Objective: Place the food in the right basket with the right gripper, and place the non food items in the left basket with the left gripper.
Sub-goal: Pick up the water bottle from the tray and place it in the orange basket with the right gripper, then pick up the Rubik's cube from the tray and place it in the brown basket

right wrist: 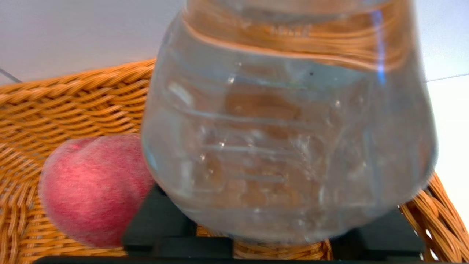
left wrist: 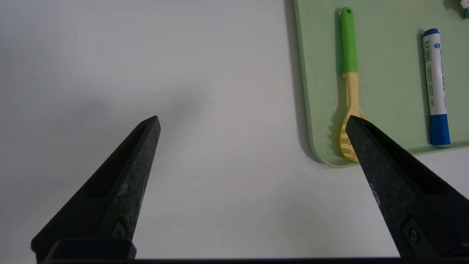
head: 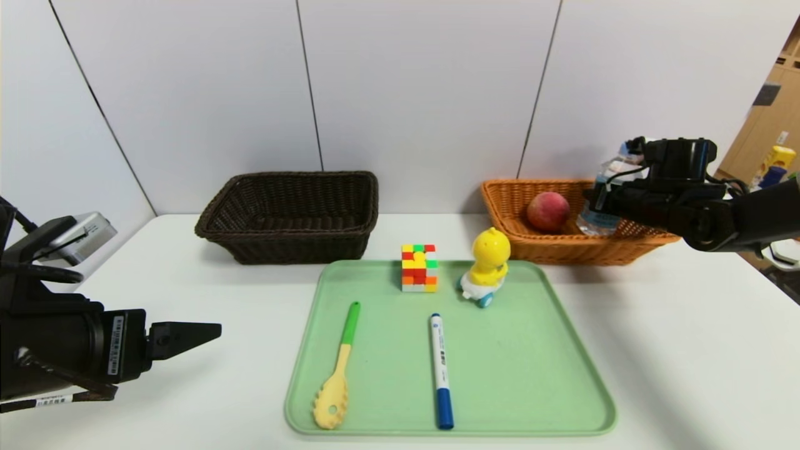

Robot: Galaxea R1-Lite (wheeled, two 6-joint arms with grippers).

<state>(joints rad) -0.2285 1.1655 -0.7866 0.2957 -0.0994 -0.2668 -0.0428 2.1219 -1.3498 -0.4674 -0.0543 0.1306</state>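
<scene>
The water bottle (head: 597,215) (right wrist: 285,128) stands upright inside the orange right basket (head: 562,247) (right wrist: 73,95), next to the peach (head: 548,211) (right wrist: 91,187). My right gripper (head: 603,197) is opening around the water bottle, with a black finger (right wrist: 157,220) at each side of it. On the green tray (head: 562,350) are the puzzle cube (head: 419,267), the yellow duck toy (head: 487,265), the pasta spoon (head: 340,369) (left wrist: 350,55) and the marker (head: 440,369) (left wrist: 436,84). My left gripper (head: 206,331) (left wrist: 253,119) hangs open over bare table, left of the tray.
The dark brown left basket (head: 287,178) stands behind the tray's left corner, with nothing showing inside. White wall panels close off the back of the white table (head: 687,350). Shelving with small items shows at the far right.
</scene>
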